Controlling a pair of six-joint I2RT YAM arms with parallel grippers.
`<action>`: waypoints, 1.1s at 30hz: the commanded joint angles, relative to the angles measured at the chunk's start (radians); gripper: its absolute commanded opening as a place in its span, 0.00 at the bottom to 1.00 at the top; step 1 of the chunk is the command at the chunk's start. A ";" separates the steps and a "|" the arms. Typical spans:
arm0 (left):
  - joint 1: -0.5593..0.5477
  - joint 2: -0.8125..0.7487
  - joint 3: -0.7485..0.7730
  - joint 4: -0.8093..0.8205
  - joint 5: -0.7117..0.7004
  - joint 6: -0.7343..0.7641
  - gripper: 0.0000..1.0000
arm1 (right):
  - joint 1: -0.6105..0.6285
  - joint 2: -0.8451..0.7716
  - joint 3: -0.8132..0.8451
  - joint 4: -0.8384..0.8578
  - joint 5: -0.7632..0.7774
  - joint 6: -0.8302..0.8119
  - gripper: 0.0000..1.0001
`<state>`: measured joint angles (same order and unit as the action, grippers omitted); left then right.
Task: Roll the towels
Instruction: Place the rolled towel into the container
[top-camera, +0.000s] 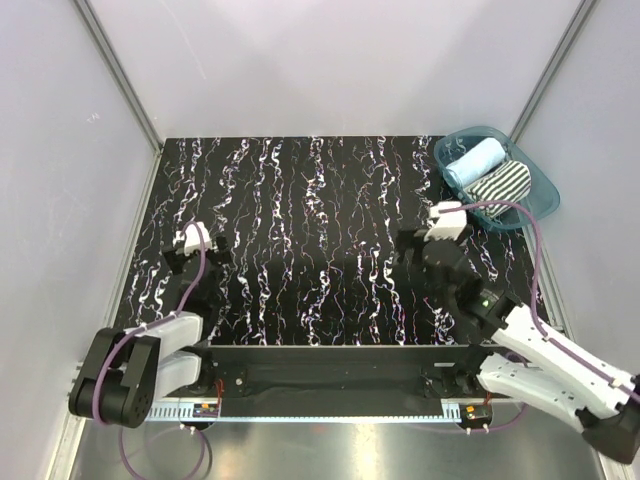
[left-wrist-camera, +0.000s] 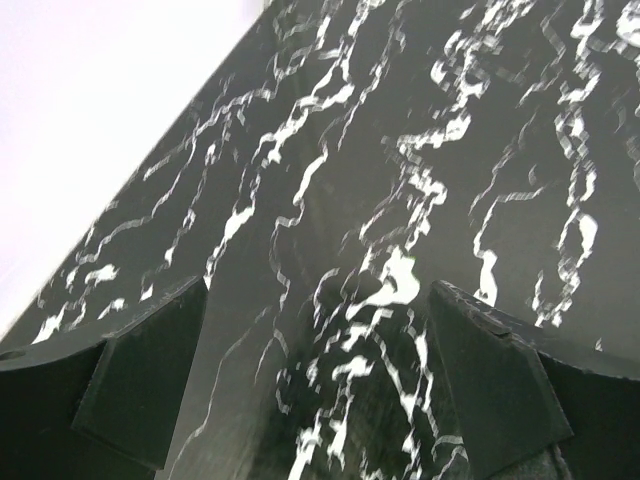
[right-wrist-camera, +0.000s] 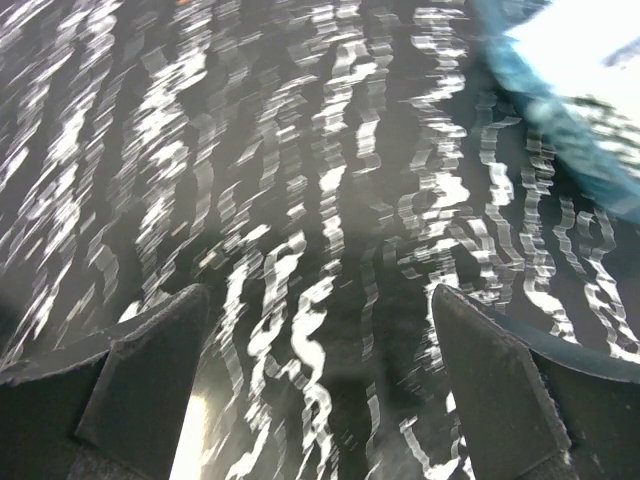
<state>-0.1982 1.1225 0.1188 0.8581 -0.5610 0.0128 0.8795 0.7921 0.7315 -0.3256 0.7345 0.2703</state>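
Observation:
A rolled light blue towel (top-camera: 474, 161) and a rolled green-and-white striped towel (top-camera: 500, 183) lie side by side in the teal tub (top-camera: 539, 203) at the back right corner. My right gripper (top-camera: 418, 238) is open and empty over the black marbled table, left of and below the tub; the right wrist view is motion-blurred, with the tub's rim (right-wrist-camera: 560, 120) at its upper right. My left gripper (top-camera: 178, 252) is open and empty near the table's left edge; its wrist view shows only bare table between the fingers (left-wrist-camera: 150, 370).
The table (top-camera: 320, 230) is black with white veining, enclosed by pale walls at left, back and right. The tub overhangs the table's back right corner. A black rail with the arm bases runs along the near edge.

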 joint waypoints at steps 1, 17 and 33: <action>0.025 0.023 0.053 0.140 0.090 0.026 0.99 | -0.157 0.004 -0.013 0.097 -0.156 0.014 1.00; 0.108 0.206 0.045 0.306 0.210 0.010 0.99 | -0.806 0.173 -0.162 0.371 -0.406 0.141 1.00; 0.108 0.209 0.047 0.308 0.211 0.010 0.99 | -0.930 0.341 -0.498 1.101 -0.266 -0.006 1.00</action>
<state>-0.0959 1.3415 0.1379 1.0920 -0.3706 0.0437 -0.0406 1.0714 0.2554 0.5076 0.4599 0.3103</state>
